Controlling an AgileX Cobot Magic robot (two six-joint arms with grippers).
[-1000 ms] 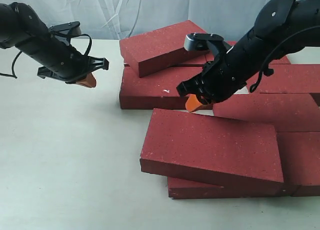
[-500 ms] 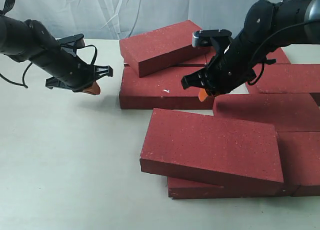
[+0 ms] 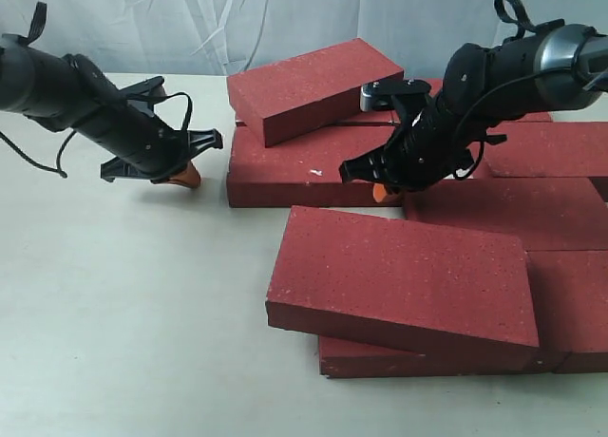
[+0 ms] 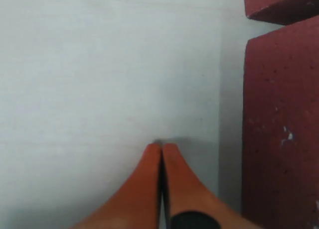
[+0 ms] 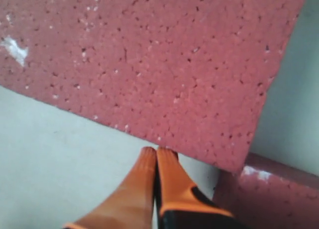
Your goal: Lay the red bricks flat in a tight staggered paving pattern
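The left gripper (image 3: 186,177), black with orange fingertips (image 4: 144,176), is clenched on nothing just above the pale matte tabletop (image 3: 123,313). It sits near the short end of a flat dark-red speckled paving brick with a small white chip (image 3: 285,161). A second red brick (image 3: 309,84) lies tilted across that brick's far edge. In front, a third red brick (image 3: 404,275) leans on a lower red brick (image 3: 380,357). The right gripper (image 3: 380,191), also pinched shut and empty, hangs at the chipped brick's near right corner, beside flat red bricks on the right (image 3: 532,214).
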